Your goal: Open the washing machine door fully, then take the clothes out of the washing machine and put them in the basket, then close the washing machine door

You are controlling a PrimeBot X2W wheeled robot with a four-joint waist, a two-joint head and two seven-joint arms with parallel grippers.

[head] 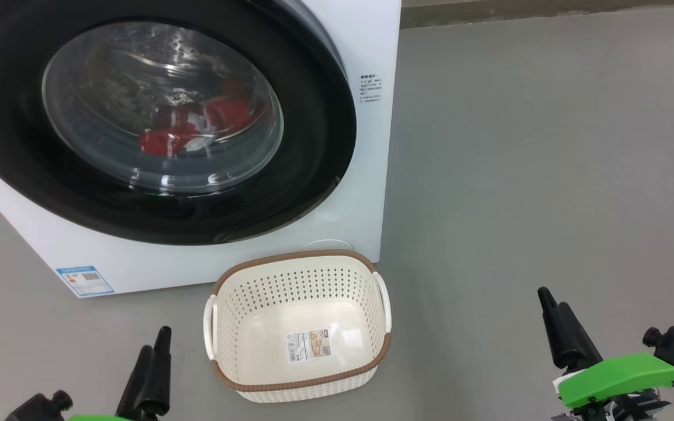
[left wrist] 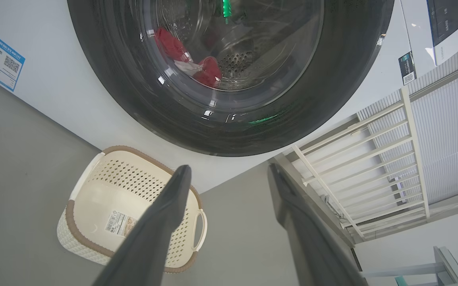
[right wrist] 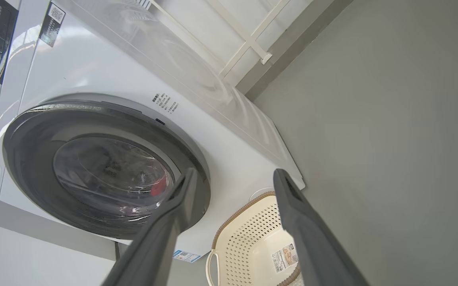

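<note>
I see the washing machine door [head: 307,169] shut on the white washing machine [head: 366,193]. It has a shiny black ring around a glass bowl, and the red clothes [head: 196,126] lie in the drum behind it. The cream basket [head: 290,286] sits on the grey floor [head: 518,175] just in front, with a label sticker [head: 308,345] inside. My left gripper [left wrist: 229,169] and right gripper [right wrist: 234,171] are spread wide, holding nothing.

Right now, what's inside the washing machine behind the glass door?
Red clothes with white trim lie low in the perforated steel drum, seen through the door glass. Anything beneath or behind the pile is hidden.
</note>
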